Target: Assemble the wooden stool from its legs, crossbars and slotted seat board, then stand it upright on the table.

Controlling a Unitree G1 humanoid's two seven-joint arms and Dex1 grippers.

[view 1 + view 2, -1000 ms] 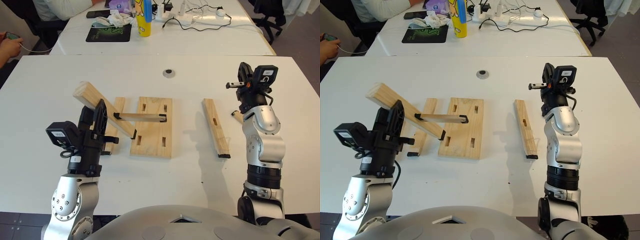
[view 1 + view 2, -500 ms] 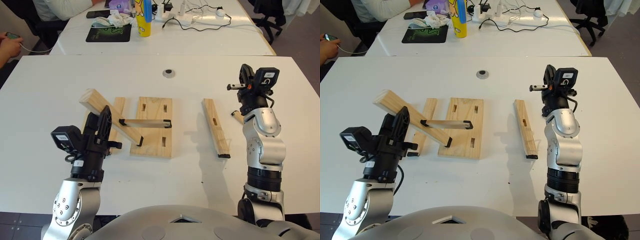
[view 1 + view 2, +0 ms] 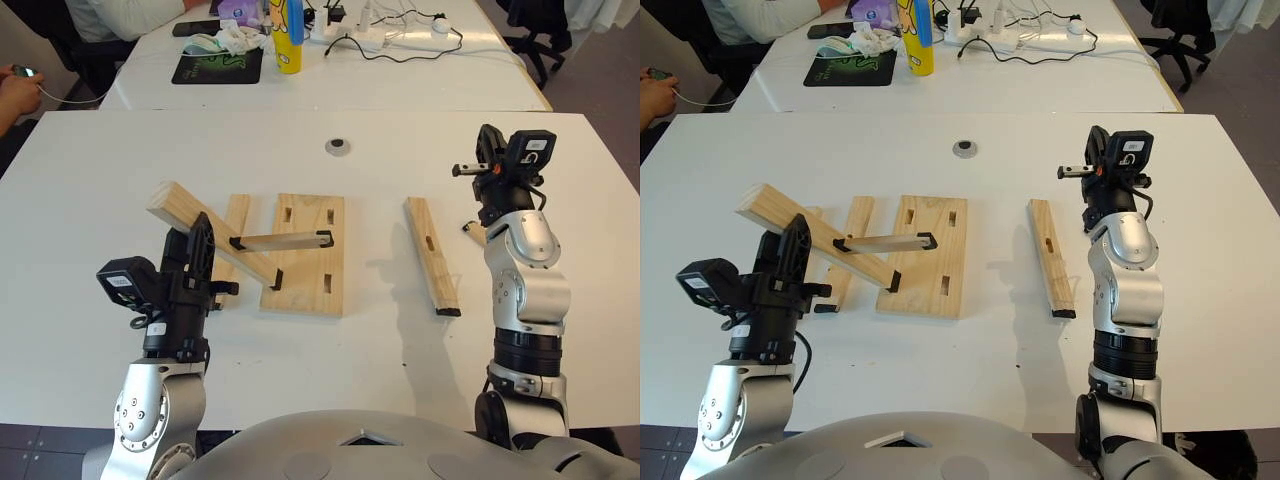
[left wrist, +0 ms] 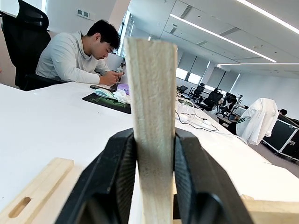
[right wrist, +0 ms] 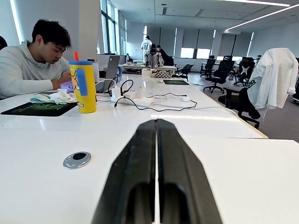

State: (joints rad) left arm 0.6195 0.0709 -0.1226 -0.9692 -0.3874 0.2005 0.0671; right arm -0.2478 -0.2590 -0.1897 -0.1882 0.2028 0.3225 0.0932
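Note:
My left gripper [image 3: 200, 252] is shut on a slanted wooden leg [image 3: 170, 205], held above the table left of the slotted seat board [image 3: 310, 285]. A black-tipped crossbar [image 3: 282, 240] juts from that leg over the board. The left wrist view shows the fingers [image 4: 117, 177] clamping the leg [image 4: 152, 116] on both sides. Another leg [image 3: 238, 210] lies flat beside the board, partly under the held one. A third leg [image 3: 430, 250] lies to the right. My right gripper [image 3: 488, 150] is raised near the right edge, shut and empty, its pads [image 5: 140, 186] pressed together. A small wooden piece [image 3: 471, 233] peeks out behind the right arm.
A round metal grommet [image 3: 339, 147] sits in the table beyond the board. On the table behind stand a yellow bottle [image 3: 289, 40], a black mouse mat [image 3: 217, 65] and a power strip with cables [image 3: 400, 35]. Bare white table lies in front of the board.
The left gripper dipped the leg and crossbar down and right toward the seat board, then drew them back up and left a little. The right arm barely moved.

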